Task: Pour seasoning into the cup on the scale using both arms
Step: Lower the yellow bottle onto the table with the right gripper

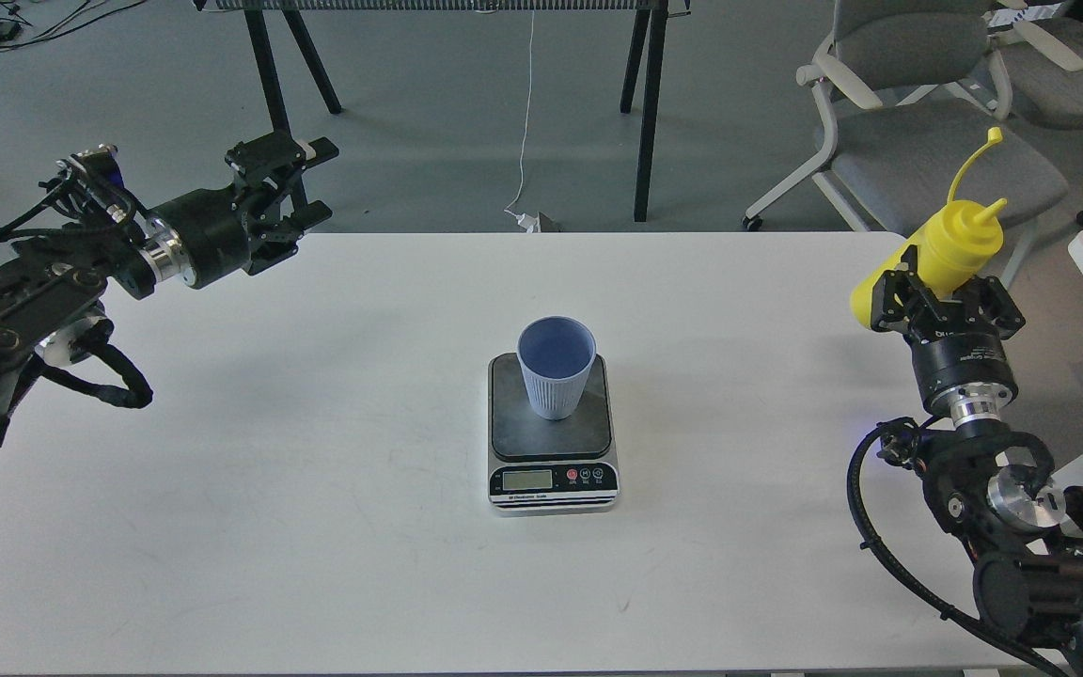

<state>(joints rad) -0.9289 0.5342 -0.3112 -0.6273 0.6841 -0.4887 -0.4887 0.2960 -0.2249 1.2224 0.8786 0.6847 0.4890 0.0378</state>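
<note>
A small light-blue ribbed plastic cup [557,367] stands upright on the dark plate of a silver kitchen scale [552,434] at mid white tabletop [316,489], bare surface all round. At the right edge, the right gripper's [944,293] fingers clamp a tilted yellow plastic squeeze bottle [946,254]. The left gripper [302,183] hovers open-fingered above the far left edge.

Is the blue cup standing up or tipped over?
Standing up. The cup sits on the scale with its open mouth facing upward.
</note>
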